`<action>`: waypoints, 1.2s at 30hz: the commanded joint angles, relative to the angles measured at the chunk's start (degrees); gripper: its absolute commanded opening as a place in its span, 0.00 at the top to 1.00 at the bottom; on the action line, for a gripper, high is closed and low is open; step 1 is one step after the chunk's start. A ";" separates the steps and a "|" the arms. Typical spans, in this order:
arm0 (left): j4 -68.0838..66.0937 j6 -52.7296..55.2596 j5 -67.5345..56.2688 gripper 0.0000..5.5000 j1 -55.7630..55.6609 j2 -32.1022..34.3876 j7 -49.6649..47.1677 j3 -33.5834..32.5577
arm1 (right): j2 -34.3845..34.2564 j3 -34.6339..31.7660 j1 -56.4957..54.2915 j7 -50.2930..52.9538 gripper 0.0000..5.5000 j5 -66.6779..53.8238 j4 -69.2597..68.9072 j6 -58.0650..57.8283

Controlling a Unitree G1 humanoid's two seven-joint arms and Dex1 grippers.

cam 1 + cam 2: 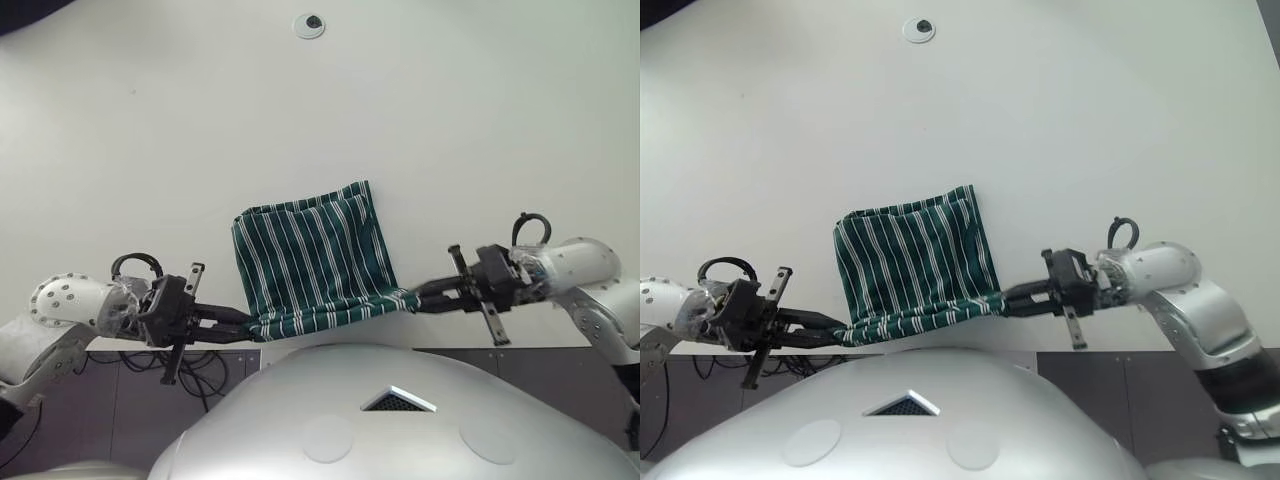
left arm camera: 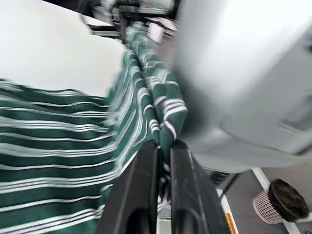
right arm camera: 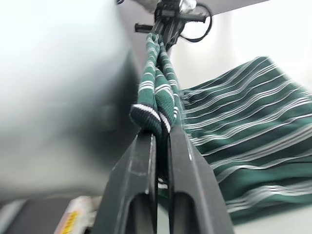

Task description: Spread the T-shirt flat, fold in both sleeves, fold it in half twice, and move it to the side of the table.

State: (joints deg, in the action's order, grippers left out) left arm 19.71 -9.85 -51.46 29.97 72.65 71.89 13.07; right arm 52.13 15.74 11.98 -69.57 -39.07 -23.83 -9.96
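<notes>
1. Centrally shows a dark green T-shirt point(image 1: 312, 255) with white stripes, reduced to a compact, roughly square shape with no sleeves sticking out, lying on a white table point(image 1: 450, 120) close to its near edge.
2. Leaves the far part of the shirt flat on the tabletop, with the near edge gathered into a taut, bunched band running from one gripper to the other along the table's front edge; cannot tell whether that band touches the table.
3. Puts the left gripper point(image 1: 248, 322) at the shirt's near left corner, jaws clamped almost together on a thick wad of striped cloth, with the fabric squeezed between two dark fingers point(image 2: 141, 190) in the left wrist view.
4. Puts the right gripper point(image 1: 416, 297) at the near right corner, likewise pinched tight on a rolled lump of the hem, with the cloth bulging out above its dark fingers point(image 3: 139, 180) in the right wrist view.
5. Suggests a reason for the two-corner hold: gripping both ends at once and pulling them apart stretches the edge straight, so the stacked layers should not slip or sag when the edge is carried over or dragged.
6. Reads as a late stage of the task, probably a half-fold or the move to the side, with the sleeves apparently tucked in.
7. Includes a small round fitting point(image 1: 309, 25) set into the far side of the table, and a wastebasket point(image 2: 287, 201) on the floor in the left wrist view.
</notes>
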 commanded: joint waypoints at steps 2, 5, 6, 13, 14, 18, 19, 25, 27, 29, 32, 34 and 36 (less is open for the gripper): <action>-6.32 5.32 2.50 0.99 -5.38 -7.13 -3.29 -5.71 | -9.00 -0.30 -7.02 10.82 0.99 7.27 5.12 -2.64; -12.82 6.65 6.43 0.99 -10.46 -12.44 -6.37 -8.43 | -14.14 0.11 -11.01 16.07 0.99 12.48 9.15 -2.34; -14.43 6.82 7.98 0.99 -11.58 -13.85 -6.93 -8.87 | -15.28 0.27 -11.85 17.08 0.99 13.83 10.27 -2.18; -17.95 10.94 13.63 0.87 -16.67 -21.09 -11.72 -12.34 | -19.19 -0.20 -13.41 19.27 0.87 17.74 13.39 -2.79; -17.93 11.81 14.26 0.84 -17.25 -21.55 -12.39 -12.92 | -19.36 -0.36 -13.49 19.31 0.84 17.93 13.58 -2.80; -18.98 14.99 17.98 0.74 -19.75 -23.50 -17.04 -14.79 | -20.09 -1.48 -13.58 19.99 0.72 17.40 13.25 -2.70; -19.31 15.56 19.32 0.72 -20.16 -23.82 -18.10 -14.91 | -20.28 -1.50 -13.39 20.20 0.69 17.21 12.57 -2.82; -24.98 16.84 25.25 0.69 -25.93 -27.92 -26.46 -18.03 | -22.69 1.68 -12.60 19.43 0.54 17.86 8.04 -2.35; -25.86 15.52 26.05 0.69 -28.84 -30.86 -30.01 -19.69 | -24.00 5.05 -13.07 19.76 0.54 21.19 8.01 -0.35; -23.94 12.86 26.00 0.69 -30.60 -34.37 -31.48 -20.24 | -25.46 9.43 -13.87 20.19 0.54 25.76 10.05 1.75; -21.13 9.16 25.40 0.69 -33.20 -41.91 -35.82 -20.79 | -28.87 14.95 -16.81 26.31 0.54 37.07 19.81 2.28; -21.87 5.74 25.56 0.69 -35.81 -48.44 -40.96 -21.83 | -33.05 16.24 -18.72 33.89 0.54 43.10 28.83 -1.16; -24.37 3.23 25.50 0.69 -38.91 -53.47 -45.08 -22.92 | -32.91 16.55 -19.57 38.11 0.54 47.56 35.02 -0.76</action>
State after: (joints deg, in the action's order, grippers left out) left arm -2.34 -4.71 -26.14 -5.79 22.48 30.38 -8.17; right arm 17.45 31.48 -8.00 -35.64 1.80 2.92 -7.58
